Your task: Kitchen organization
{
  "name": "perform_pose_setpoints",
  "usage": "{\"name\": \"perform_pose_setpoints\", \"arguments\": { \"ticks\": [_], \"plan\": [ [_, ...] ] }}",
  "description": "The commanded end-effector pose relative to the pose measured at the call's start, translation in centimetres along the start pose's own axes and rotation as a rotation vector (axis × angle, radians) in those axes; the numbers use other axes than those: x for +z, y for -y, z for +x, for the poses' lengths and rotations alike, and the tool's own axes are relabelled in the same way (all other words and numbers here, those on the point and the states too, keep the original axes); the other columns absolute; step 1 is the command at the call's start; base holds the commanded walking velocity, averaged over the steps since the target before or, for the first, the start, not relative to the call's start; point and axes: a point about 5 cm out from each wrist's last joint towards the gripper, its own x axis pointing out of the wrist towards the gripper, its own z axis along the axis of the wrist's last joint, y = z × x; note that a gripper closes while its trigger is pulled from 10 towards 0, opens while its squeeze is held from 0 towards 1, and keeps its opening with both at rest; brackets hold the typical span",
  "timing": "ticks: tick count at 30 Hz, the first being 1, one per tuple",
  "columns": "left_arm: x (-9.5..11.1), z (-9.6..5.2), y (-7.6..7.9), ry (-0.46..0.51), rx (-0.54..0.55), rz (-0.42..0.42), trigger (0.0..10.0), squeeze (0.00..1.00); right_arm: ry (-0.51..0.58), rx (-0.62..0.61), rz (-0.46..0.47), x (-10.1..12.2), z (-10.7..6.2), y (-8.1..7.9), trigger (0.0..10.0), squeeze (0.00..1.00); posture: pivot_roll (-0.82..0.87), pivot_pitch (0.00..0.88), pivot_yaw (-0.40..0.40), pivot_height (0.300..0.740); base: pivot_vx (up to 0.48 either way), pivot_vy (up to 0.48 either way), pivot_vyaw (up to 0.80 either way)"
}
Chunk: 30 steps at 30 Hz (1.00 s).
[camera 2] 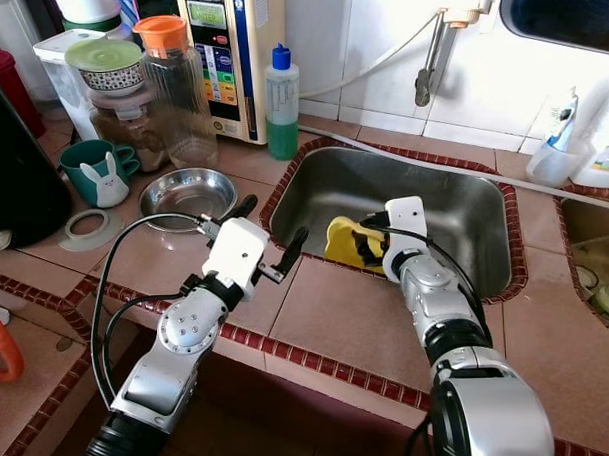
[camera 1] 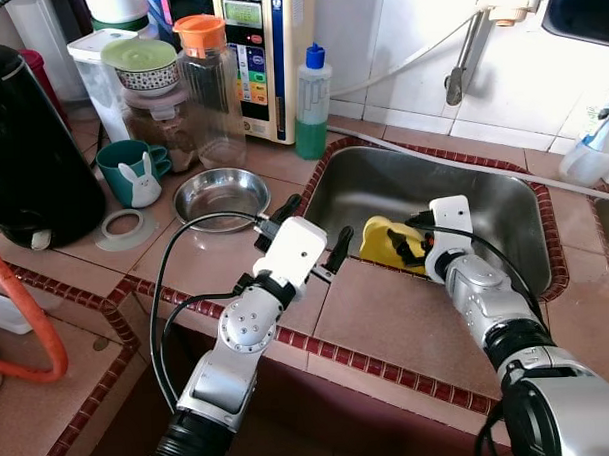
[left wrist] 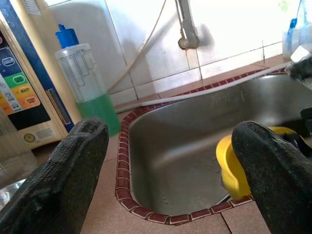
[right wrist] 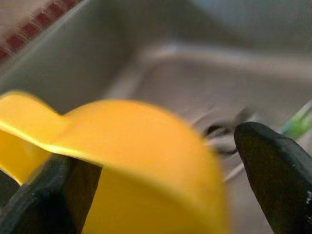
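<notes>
We read the step as fetching the yellow cup (camera 1: 383, 242) out of the sink (camera 1: 504, 206). The cup lies against the near wall of the basin, tipped on its side. Our right pincer (camera 1: 417, 246) is down in the basin at the cup; in the right wrist view one finger (right wrist: 58, 187) sits under the rim and the other finger (right wrist: 278, 175) stands apart, so the pincer is spread around the cup, not yet clenched.

Our left pincer (camera 1: 317, 231) hovers released over the tiled surface (camera 1: 388, 325) at the sink's near left corner, holding nothing.

Next move, in our judgement: close on the rim, lift clear of the wall, set the cup on the surface.

Materials: cup is smooth glossy plastic, thin curved lip, likely slippery if wet. Sink is brushed steel, rounded corners. Surface is matte terracotta tile with a dark red mosaic border. Nearby: steel bowl (camera 1: 221, 196), green soap bottle (camera 1: 312, 103), teal rabbit mug (camera 1: 133, 174).
</notes>
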Motion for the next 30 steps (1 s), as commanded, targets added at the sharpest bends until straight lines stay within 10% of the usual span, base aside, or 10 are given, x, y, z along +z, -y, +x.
{"name": "perform_pose_setpoints", "arguments": {
  "ticks": [1, 10, 16, 23, 26, 30],
  "plan": [
    [0.2, 0.3, 0.1, 0.010, -0.004, 0.010, 10.0, 0.11, -0.050, 0.042, 0.162, -0.7, 0.1, -0.4, 10.0, 0.00, 0.08, 0.000, -0.018, 0.740, 0.000, 0.000, 0.00],
    [0.4, 0.4, 0.0, 0.015, -0.001, 0.019, 10.0, 0.00, 0.121, -0.016, 0.011, 1.4, -0.4, 0.6, 10.0, 0.00, 0.08, 0.000, -0.011, 0.740, 0.000, 0.000, 0.00],
    [0.5, 0.7, -0.4, 0.019, 0.006, 0.027, 10.0, 0.00, 0.362, 0.046, 0.145, 4.6, -1.1, 0.6, 10.0, 0.00, 0.09, 0.000, -0.003, 0.740, 0.000, 0.000, 0.00],
    [0.6, 1.1, -0.4, 0.025, 0.016, 0.026, 10.0, 0.00, 0.400, 0.097, 0.193, 4.6, -1.3, 0.3, 10.0, 0.00, 0.08, 0.000, -0.019, 0.740, 0.000, 0.000, 0.00],
    [0.5, 1.1, -0.2, 0.025, 0.019, 0.020, 10.0, 0.00, 0.395, 0.080, 0.211, 4.7, -1.3, 0.6, 10.0, 0.00, 0.08, 0.000, -0.025, 0.740, 0.000, 0.000, 0.00],
    [0.5, 1.2, -0.1, 0.024, 0.021, 0.016, 10.0, 0.00, -0.033, 0.004, -0.015, 0.3, -0.5, 1.0, 10.0, 0.00, 0.07, 0.000, -0.029, 0.740, 0.000, 0.000, 0.00]
  ]
}}
